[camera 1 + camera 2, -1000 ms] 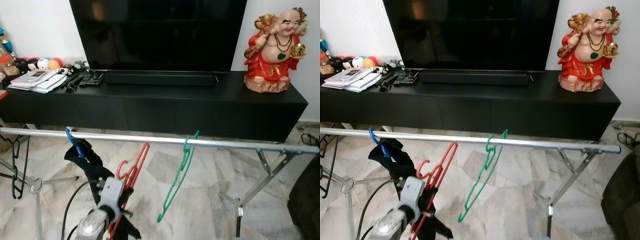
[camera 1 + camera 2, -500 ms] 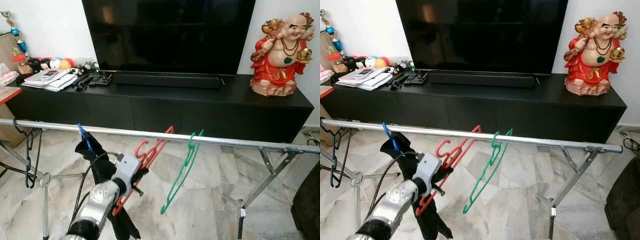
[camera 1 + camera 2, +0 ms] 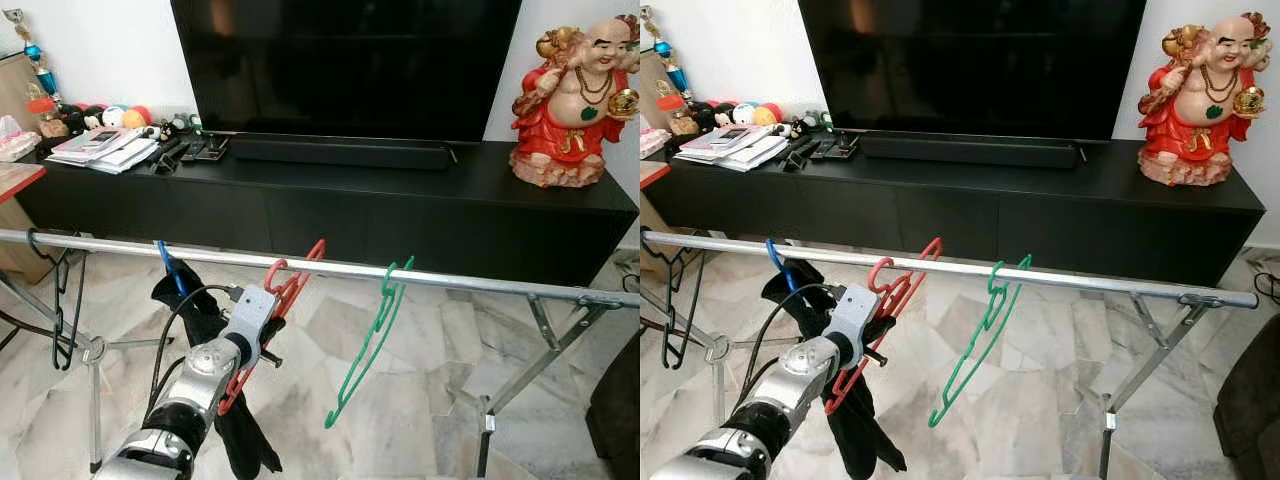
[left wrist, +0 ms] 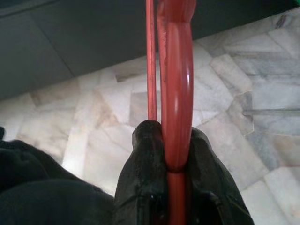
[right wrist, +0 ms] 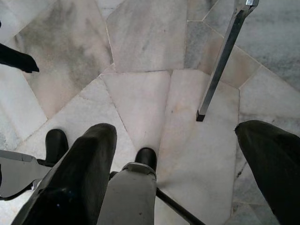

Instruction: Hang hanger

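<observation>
My left gripper [image 3: 266, 328] is shut on a red hanger [image 3: 285, 295], raised just below the metal rail [image 3: 480, 284]. The hanger's hook [image 3: 272, 269] sits at rail height, and one shoulder tip pokes above the rail. I cannot tell whether the hook is over the bar. In the left wrist view the two black fingers [image 4: 145, 154] clamp the red hanger [image 4: 177, 84]. A green hanger [image 3: 368, 345] hangs on the rail to the right of it. My right gripper [image 5: 176, 136] hangs open above the marble floor.
A blue hanger with a black garment [image 3: 195, 320] hangs left of the red one, and a black hanger [image 3: 58, 300] at the rail's far left. Behind stands a black TV cabinet [image 3: 400, 210] with a red statue [image 3: 575, 100]. A rack leg [image 5: 220, 61] stands near my right gripper.
My left arm has lifted the red hanger from well below the rail to rail height, closer to the bar. The camera has also shifted.
</observation>
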